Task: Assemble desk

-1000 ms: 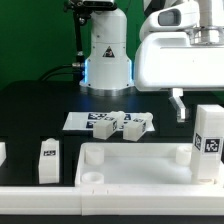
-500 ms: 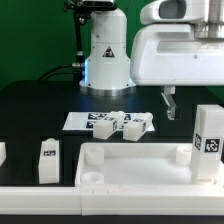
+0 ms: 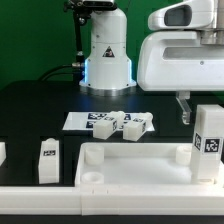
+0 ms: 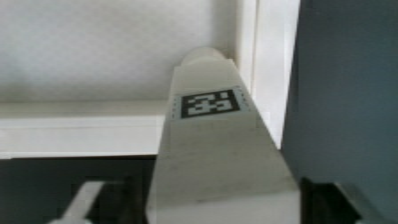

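White parts in ext. view: seeing slab (image 3: 135,165) lying flat at front, one leg (image 3: 209,135) standing upright at its end on ext. view's right. Seeing gripper (image 3: 184,115) hanging just beside leg's upper part; jaws open or clamped, can't tell. Wrist view: looking down tagged leg (image 4: 214,140), slab (image 4: 89,80) beyond; not showing jaws clearly.

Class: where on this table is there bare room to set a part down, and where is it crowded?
Free: the black table on the exterior view's left, between robot base, marker board and lying leg; also the slab's middle. Crowded: two lying legs at the marker board, and the upright leg at the slab's end on that view's right.
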